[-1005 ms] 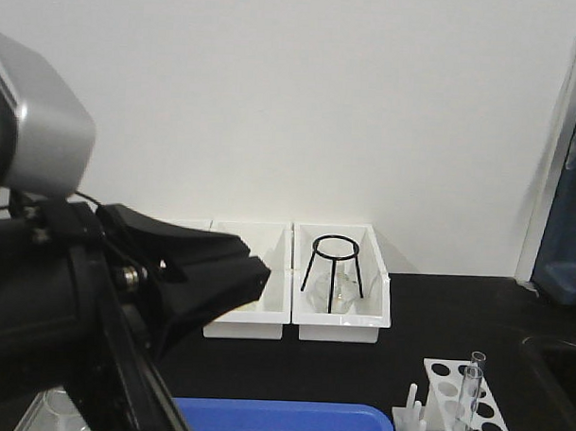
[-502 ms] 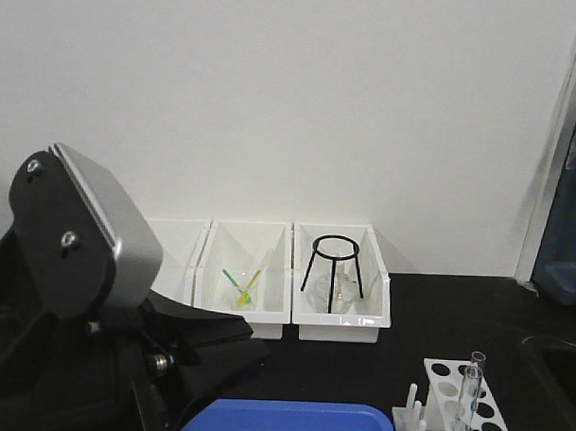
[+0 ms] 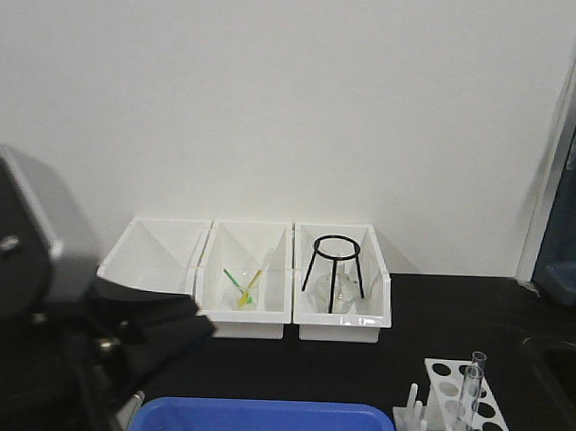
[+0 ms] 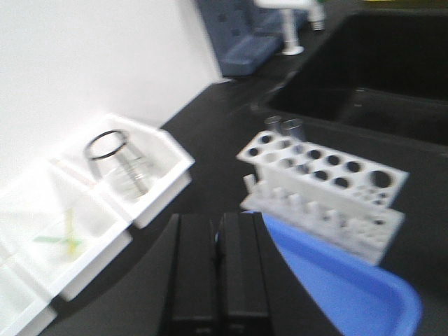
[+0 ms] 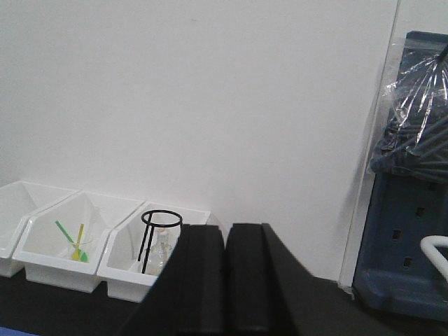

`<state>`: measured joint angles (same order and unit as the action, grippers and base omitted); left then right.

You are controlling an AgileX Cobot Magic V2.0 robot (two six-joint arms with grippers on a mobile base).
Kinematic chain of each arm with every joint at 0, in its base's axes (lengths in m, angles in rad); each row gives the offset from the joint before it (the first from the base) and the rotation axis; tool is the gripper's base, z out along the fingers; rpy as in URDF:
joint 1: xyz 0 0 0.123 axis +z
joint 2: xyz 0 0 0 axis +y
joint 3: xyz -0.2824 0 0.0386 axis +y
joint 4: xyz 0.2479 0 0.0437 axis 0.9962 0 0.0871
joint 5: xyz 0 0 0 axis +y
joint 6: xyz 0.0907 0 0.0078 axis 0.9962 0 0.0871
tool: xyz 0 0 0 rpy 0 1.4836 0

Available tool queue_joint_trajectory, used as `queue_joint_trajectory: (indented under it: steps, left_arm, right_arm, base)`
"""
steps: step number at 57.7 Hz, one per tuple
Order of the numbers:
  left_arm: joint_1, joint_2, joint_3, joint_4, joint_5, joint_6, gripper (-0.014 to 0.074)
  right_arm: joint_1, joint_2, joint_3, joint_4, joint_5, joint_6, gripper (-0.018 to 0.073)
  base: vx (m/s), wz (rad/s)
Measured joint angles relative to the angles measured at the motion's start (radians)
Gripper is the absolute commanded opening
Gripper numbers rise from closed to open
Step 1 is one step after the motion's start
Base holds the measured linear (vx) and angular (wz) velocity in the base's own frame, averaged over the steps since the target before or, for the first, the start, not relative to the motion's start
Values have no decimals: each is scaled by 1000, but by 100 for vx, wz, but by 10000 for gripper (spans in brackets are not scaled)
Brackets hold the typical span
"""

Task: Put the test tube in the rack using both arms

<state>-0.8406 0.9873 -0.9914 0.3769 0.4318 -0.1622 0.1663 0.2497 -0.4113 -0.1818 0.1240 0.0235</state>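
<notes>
The white rack (image 3: 451, 410) stands at the front right of the black bench, with two clear test tubes (image 3: 468, 390) upright in its far corner holes. In the left wrist view the same rack (image 4: 329, 183) lies just beyond my left gripper (image 4: 217, 234), with the tubes' (image 4: 292, 129) rims at its far end. My left gripper (image 3: 201, 326) hangs low at the front left, shut, with nothing between its fingers. The right gripper (image 5: 225, 238) is also shut and empty, raised and facing the back wall; the front view does not show it.
Three white bins (image 3: 245, 313) line the back wall; the middle one holds green and yellow sticks (image 3: 242, 288), the right one a black ring tripod (image 3: 333, 274) over glassware. A blue tray (image 3: 262, 421) sits at the front edge. A black sink basin (image 4: 392, 63) lies beyond the rack.
My left arm has swung down and back to the left, uncovering the left and middle bins. The rack and its tubes have not moved.
</notes>
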Motion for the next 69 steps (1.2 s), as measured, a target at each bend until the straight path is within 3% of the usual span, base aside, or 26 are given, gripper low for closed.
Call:
queue_joint_trajectory:
  steps: [16,28,37,47,69]
  left_arm:
    - [362,-485,557,5,-324,-123,-4]
    - [545,-856,896,-22,-319,-210,-4]
    - [592,-979,1006,-28,-320,-225,-4]
    - [612,-998,1016,-28,-283,-225,-4]
    - [615,-998,1021,-29,-238,-225,-4]
  right_arm:
    - [0,0,0,0,0,0,-11]
    - [0,0,0,0,0,0,-11]
    - [0,0,0,0,0,0,-11]
    - [0,0,0,0,1,0,-11]
    - [0,0,0,0,1,0,-11]
  base:
    - [0,0]
    - [0,0]
    - [0,0]
    - [0,0]
    - [0,0]
